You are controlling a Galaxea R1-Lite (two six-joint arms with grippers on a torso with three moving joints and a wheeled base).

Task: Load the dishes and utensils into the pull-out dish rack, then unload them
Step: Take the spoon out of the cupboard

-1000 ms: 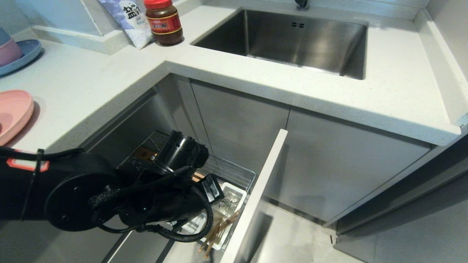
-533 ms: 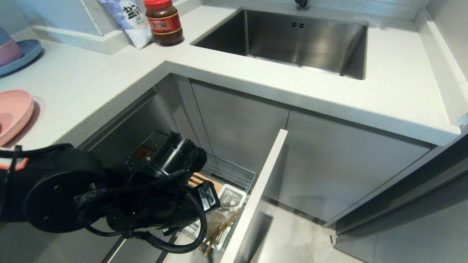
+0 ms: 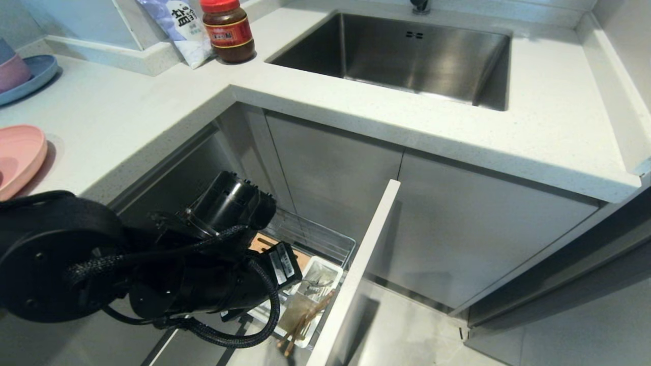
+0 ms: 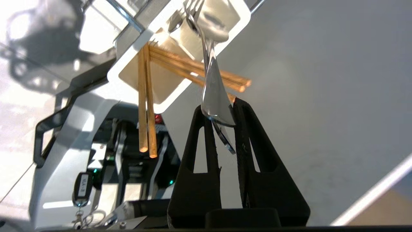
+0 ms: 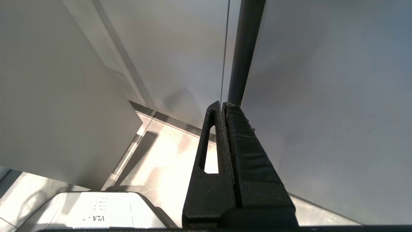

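Note:
The pull-out dish rack (image 3: 316, 238) stands open under the counter, its pale front panel (image 3: 364, 264) toward me. In its white cutlery tray (image 3: 329, 265) lean the wooden chopsticks (image 3: 305, 321), which also show in the left wrist view (image 4: 146, 106). My left gripper (image 4: 219, 108) is shut on the handle of a silver fork (image 4: 213, 93) whose tines point into the tray (image 4: 112, 73). A second thin metal edge sits lower between the fingers. In the head view my left arm (image 3: 203, 284) hides the fingers. The pink plate (image 3: 18, 157) lies on the counter at far left. My right gripper (image 5: 223, 103) is shut, parked beside cabinet fronts.
A steel sink (image 3: 407, 56) is set in the counter behind the rack. A red-lidded jar (image 3: 228, 30) and a white bag (image 3: 178, 28) stand at the back left. A blue plate with stacked bowls (image 3: 23, 73) sits at far left. A wooden strip (image 3: 264, 243) shows in the rack.
My left arm has drawn back toward the lower left and slightly up, uncovering more of the wooden strip and the tray. The grip on the fork is unchanged.

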